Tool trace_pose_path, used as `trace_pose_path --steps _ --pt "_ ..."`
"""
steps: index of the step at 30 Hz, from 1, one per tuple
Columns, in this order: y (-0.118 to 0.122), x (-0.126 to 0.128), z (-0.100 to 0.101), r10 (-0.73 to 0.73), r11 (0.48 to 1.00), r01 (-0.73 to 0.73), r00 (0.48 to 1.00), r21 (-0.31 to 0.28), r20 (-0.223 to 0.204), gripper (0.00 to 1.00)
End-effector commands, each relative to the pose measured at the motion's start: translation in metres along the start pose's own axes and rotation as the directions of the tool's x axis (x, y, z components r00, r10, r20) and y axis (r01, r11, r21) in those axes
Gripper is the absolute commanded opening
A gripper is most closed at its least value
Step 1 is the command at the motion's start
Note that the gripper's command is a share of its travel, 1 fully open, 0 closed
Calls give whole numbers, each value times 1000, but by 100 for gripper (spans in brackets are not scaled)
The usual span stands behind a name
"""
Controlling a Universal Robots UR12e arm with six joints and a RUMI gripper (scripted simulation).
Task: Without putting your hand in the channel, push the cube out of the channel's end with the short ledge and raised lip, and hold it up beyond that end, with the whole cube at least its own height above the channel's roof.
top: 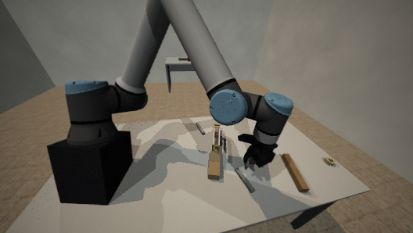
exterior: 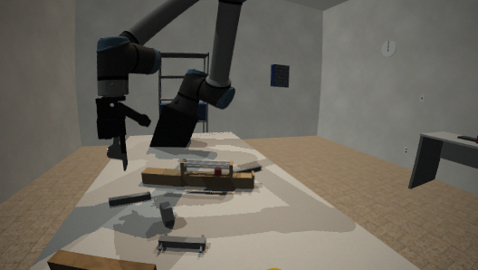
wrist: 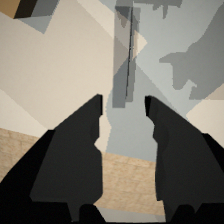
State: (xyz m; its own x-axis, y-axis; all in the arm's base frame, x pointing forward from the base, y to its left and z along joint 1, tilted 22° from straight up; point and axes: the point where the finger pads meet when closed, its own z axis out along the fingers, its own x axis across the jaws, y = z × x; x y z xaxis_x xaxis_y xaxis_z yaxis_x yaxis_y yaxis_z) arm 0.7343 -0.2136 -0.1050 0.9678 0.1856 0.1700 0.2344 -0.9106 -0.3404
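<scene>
The channel with a clear roof (exterior: 205, 164) stands on the table, its wooden body (exterior: 199, 181) running left to right in the exterior view. The red cube (top: 216, 134) (exterior: 217, 172) sits inside, nearer the end with the short ledge and raised lip (exterior: 253, 174). The long ledge (top: 214, 168) (exterior: 158, 176) is at the other end. My gripper (top: 250, 163) (wrist: 123, 96) is open and empty, its fingertips parted. It hangs above the table, off to the side of the channel, beyond the long ledge in the exterior view. A grey bar (top: 244, 180) (exterior: 129, 198) (wrist: 119, 90) lies below it.
Another grey bar (top: 200, 128) (exterior: 250, 169) lies behind the channel in the exterior view. A grey block (exterior: 167, 214) and a bar with small feet (exterior: 182, 243) are in front. A loose wooden bar (top: 295, 173) (exterior: 101, 262) and a yellow ring (top: 329, 160) lie farther out.
</scene>
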Motion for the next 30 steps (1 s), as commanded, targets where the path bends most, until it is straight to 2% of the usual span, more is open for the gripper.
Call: trace_pose_path --steps 1,12,24,30 --pt "1 1 -1 0 1000 0 1000 -1 -1 22" --pt "1 0 6 -1 1000 1 1000 -1 -1 22" --pt "1 0 78 -1 1000 1 1000 -1 -1 22" --pt "1 0 87 -1 1000 1 1000 -1 -1 22"
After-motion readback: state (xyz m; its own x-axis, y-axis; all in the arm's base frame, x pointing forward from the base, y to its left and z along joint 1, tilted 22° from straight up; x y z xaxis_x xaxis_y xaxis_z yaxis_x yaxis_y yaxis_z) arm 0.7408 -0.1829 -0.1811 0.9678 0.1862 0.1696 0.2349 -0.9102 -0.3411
